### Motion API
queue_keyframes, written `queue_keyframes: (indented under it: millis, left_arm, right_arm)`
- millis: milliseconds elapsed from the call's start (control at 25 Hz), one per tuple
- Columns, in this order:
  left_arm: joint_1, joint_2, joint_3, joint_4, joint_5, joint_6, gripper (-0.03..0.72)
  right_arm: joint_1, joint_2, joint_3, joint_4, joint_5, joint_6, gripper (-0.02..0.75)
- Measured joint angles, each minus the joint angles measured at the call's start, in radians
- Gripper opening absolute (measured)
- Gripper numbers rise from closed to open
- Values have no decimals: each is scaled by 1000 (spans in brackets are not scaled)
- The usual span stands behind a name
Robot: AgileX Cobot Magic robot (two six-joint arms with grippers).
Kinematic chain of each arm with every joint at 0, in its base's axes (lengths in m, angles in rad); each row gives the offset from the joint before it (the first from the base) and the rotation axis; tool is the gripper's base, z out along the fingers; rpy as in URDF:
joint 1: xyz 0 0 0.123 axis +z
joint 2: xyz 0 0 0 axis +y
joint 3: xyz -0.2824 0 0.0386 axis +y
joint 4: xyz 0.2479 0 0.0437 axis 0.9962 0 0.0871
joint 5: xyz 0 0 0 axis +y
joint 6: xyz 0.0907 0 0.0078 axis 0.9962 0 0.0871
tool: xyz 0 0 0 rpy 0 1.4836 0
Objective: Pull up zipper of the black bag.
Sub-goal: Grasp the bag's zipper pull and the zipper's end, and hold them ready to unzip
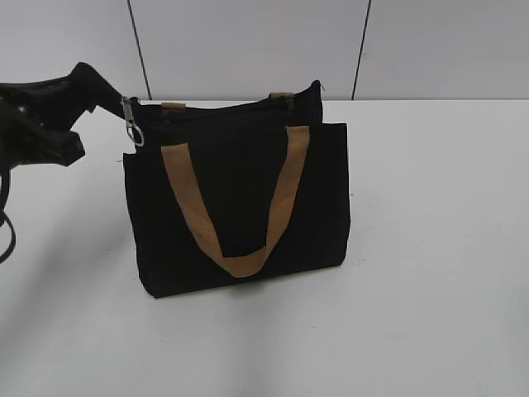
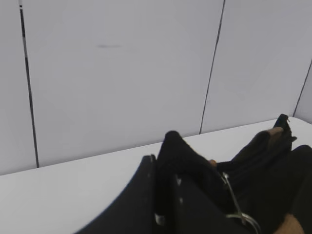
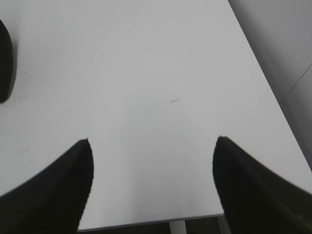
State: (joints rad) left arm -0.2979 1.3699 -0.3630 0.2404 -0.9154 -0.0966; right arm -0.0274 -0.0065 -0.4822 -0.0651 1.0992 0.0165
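The black bag (image 1: 240,207) stands upright on the white table, its tan strap handle (image 1: 240,207) hanging down the front. The silver zipper pull (image 1: 131,122) with its ring dangles at the bag's top left corner. My left gripper (image 1: 118,99) reaches in from the left and is shut on black fabric at that corner, at the end of the zip line. In the left wrist view the jaws (image 2: 161,156) pinch a peak of black fabric, and the zipper pull (image 2: 234,202) hangs free just right of them. My right gripper (image 3: 152,146) is open and empty over bare table.
The white table (image 1: 438,248) stretches around the bag, with a grey panelled wall (image 1: 248,41) behind. In the right wrist view a dark edge of the bag (image 3: 4,63) shows at far left, and the table's front edge (image 3: 146,223) runs below the jaws.
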Motion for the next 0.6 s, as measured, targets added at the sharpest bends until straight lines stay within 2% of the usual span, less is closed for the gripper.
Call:
queue_keyframes:
  millis: [360,480,600]
  left_arm:
    - [0,0,-100,95,128,-31,15]
    - [0,-1,-102,123,134,-54,15]
    - [0,-1,-104,129,141,-66,15]
  right_arm:
    - [0,52,-9,19,-13,-4,590]
    - [0,143,-32,106,-71,-81,590]
    - [0,255,-56,319,-166,-301,590]
